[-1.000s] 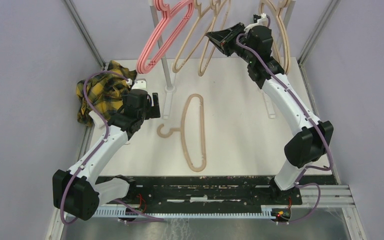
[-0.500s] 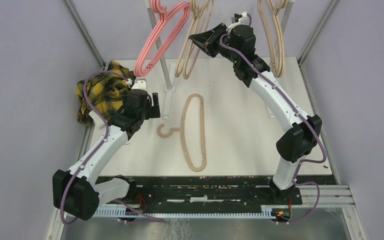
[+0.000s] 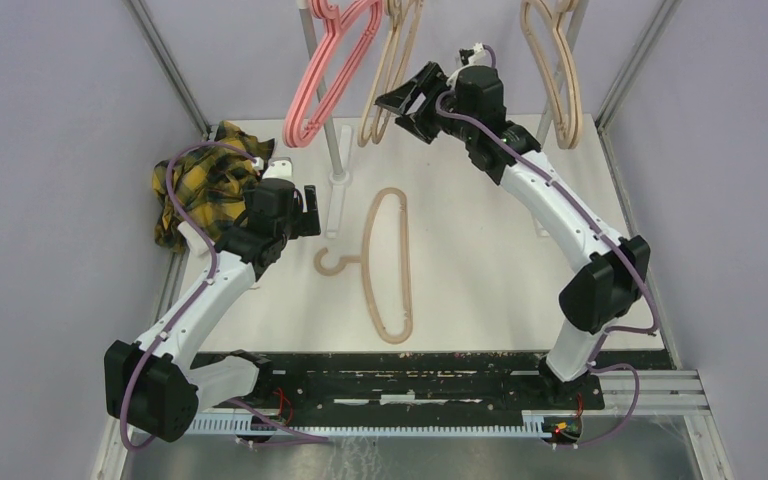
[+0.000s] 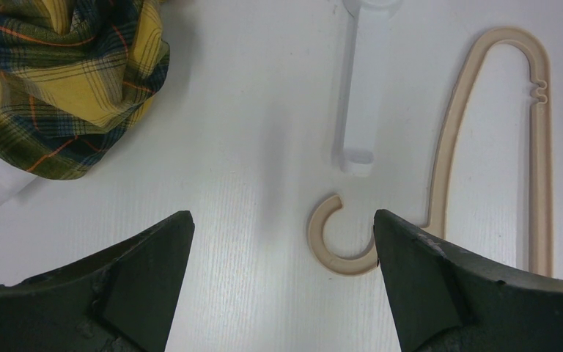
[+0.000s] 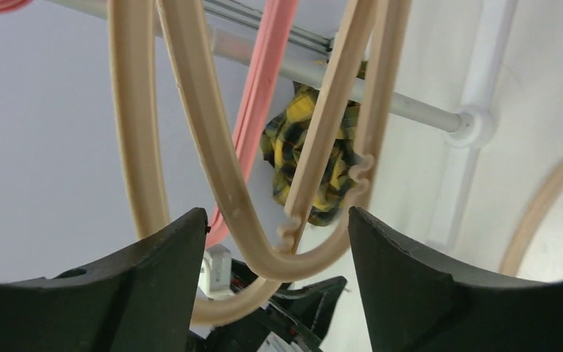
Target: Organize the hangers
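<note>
A beige hanger (image 3: 390,265) lies flat on the white table, its hook (image 4: 337,253) pointing left. My left gripper (image 3: 312,210) hovers open just left of that hook, which sits by the right finger (image 4: 425,293) in the left wrist view. On the rail at the back hang pink hangers (image 3: 325,80), beige hangers (image 3: 385,85) beside them, and more beige ones (image 3: 557,75) at the right. My right gripper (image 3: 397,112) is open, raised beside the middle beige hangers. The bottom loop of one (image 5: 293,264) hangs between its jaws, touching neither.
A yellow-black plaid cloth (image 3: 200,180) is bunched at the table's back left corner. The rack's white post (image 3: 335,150) and foot (image 4: 359,110) stand just behind the lying hanger. Metal frame posts (image 3: 175,75) border the cell.
My right gripper slid a beige hanger left along the rail toward the pink ones, then opened and let it go. The left arm has not moved.
</note>
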`<state>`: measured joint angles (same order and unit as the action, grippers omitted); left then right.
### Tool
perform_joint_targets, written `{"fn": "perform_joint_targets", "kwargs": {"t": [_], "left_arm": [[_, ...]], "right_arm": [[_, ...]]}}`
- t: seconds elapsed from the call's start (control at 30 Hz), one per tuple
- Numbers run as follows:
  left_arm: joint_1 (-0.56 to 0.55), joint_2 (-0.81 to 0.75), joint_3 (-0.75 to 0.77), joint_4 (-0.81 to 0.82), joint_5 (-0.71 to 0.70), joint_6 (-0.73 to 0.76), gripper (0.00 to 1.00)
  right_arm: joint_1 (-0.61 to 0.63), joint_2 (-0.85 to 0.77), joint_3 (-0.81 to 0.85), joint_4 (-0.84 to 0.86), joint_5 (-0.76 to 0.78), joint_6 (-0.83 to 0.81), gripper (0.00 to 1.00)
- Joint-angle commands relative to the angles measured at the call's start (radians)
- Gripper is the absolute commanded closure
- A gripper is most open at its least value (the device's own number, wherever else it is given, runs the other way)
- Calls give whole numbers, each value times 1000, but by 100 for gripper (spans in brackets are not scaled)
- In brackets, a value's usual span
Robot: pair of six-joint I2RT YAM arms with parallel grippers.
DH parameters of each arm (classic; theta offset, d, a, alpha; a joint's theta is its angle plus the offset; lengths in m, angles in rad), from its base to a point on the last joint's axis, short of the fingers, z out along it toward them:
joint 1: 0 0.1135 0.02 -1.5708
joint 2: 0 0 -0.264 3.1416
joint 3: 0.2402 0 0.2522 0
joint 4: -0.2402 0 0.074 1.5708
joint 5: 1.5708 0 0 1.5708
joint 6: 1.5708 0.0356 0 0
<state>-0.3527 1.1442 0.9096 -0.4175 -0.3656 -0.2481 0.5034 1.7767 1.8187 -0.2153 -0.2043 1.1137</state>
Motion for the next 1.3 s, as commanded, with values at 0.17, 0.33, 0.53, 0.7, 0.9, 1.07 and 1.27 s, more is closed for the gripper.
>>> {"fn": "perform_joint_targets", "kwargs": {"t": [0.17, 0.33, 0.53, 0.7, 0.9, 1.07, 1.27], "left_arm": [[6, -23, 5, 26, -27, 38, 1], [6, -16, 3, 26, -33, 36, 1], [8, -6, 7, 28, -33, 29, 1], [9, 17, 14, 25, -11, 14, 1], [13, 16, 11, 24, -24, 15, 1], [14, 26, 14, 25, -16, 12, 1], [14, 18, 10, 23, -13, 18, 1]], "right_arm": [[-1, -266, -138, -7, 119, -191, 11], [2, -348, -194, -133, 140, -306, 10], [46, -446, -387, -276, 209, -475, 11], [215, -446, -556, -343, 316, -560, 13], [414, -399, -725, -294, 435, -573, 15], [554, -215, -663, -270, 502, -586, 16], [590, 13, -565, -207, 491, -581, 16]]}}
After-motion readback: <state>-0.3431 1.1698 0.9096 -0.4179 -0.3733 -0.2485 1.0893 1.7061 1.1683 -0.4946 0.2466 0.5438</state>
